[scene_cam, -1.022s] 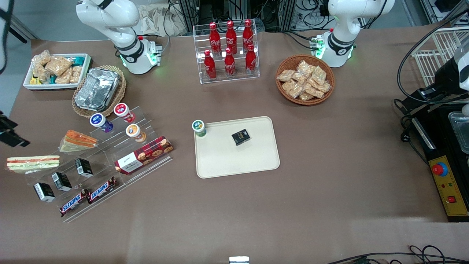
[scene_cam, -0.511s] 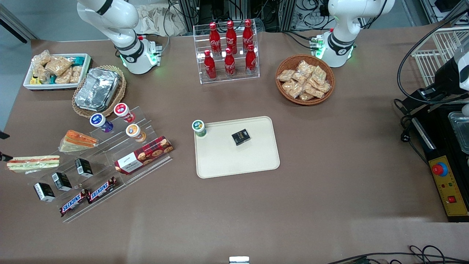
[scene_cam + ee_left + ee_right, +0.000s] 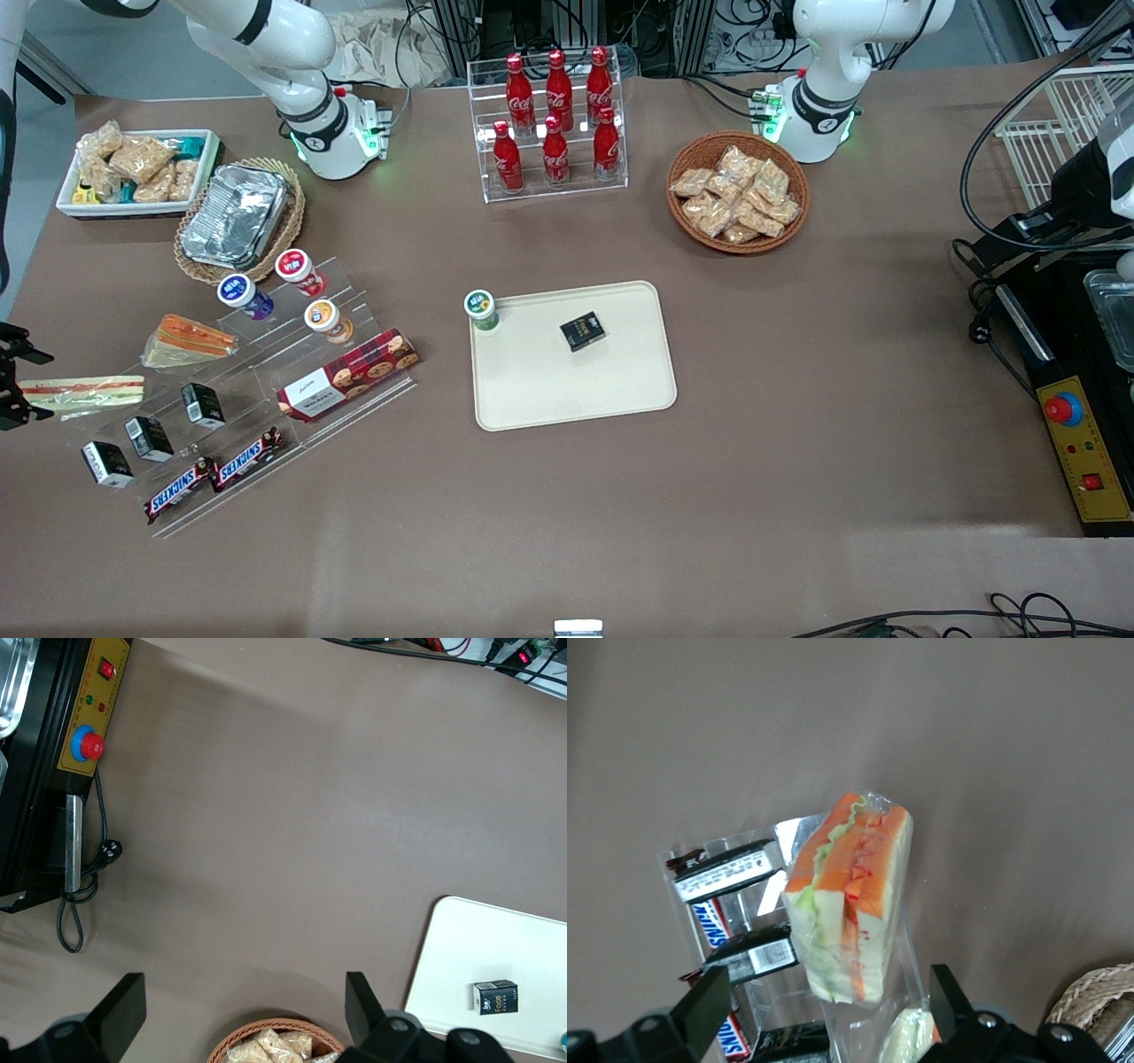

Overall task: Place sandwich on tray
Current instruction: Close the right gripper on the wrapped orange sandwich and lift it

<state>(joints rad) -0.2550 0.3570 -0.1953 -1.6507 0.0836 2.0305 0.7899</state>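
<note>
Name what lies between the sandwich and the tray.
In the front view, the clear rack, a small black box and the tartan biscuit box, then bare table before the tray. The pincer is open at the sandwich.

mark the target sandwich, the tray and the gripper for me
sandwich (image 3: 84, 391): front view, on its red filling stripe.
tray (image 3: 567, 390): front view, on bare floor nearer the camera than the black box.
gripper (image 3: 12, 379): front view, between its fingertips, at the sandwich's end.

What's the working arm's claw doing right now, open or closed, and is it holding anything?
Claw: open, holding nothing, at the sandwich's end toward the working arm's side.
</note>
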